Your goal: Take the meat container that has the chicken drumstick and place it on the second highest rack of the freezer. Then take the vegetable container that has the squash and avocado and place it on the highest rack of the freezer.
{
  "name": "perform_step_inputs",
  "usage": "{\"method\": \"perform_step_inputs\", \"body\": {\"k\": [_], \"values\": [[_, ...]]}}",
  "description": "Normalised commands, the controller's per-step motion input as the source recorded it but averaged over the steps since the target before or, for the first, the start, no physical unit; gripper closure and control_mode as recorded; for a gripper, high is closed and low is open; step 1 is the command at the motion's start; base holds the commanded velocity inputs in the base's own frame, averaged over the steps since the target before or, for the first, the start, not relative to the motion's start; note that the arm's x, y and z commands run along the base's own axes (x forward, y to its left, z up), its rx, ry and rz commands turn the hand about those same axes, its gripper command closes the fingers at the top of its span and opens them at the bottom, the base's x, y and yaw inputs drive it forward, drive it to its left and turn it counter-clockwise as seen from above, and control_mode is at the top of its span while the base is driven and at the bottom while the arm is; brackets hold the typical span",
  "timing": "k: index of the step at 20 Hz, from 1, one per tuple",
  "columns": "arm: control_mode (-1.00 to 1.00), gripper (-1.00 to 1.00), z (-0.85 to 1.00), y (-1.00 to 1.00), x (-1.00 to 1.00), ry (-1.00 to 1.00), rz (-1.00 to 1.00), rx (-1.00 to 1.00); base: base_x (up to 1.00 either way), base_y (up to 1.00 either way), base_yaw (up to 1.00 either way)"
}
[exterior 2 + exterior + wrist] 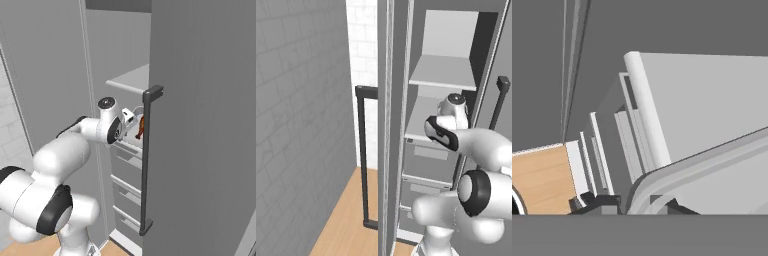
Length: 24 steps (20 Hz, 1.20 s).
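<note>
The drumstick [140, 127] sits in its tray [712, 175], which we've got pinched by the rim in the gripper [131, 119], jaws squeezed nearly together on it, right at the front lip of the second rack [423, 120]. From the hand the tray runs off toward 2 o'clock in the hand view, long side pointing into the freezer [200, 125], with the rack's rounded edge just beyond it. So we figure the next move is a straight push inward over that lower shelf, staying below the top rack [443, 72].
</note>
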Motion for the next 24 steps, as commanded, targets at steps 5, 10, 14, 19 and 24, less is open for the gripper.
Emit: {"method": "perform_step_inputs", "body": {"k": [5, 10, 14, 19, 24], "values": [[-1.0, 1.0, -0.27, -0.22, 0.29, -0.01, 0.0, 0.0, 0.0, 0.0, 0.0], [-1.0, 1.0, -0.36, -0.07, 0.26, -0.05, 0.0, 0.0, 0.0, 0.0, 0.0], [-1.0, 1.0, -0.26, -0.08, 0.35, -0.03, 0.0, 0.0, 0.0, 0.0, 0.0], [-1.0, 1.0, -0.15, -0.04, 0.44, -0.01, 0.0, 0.0, 0.0, 0.0, 0.0], [-1.0, 1.0, -0.03, -0.08, 0.49, 0.0, 0.0, 0.0, 0.0, 0.0, 0.0]]}}
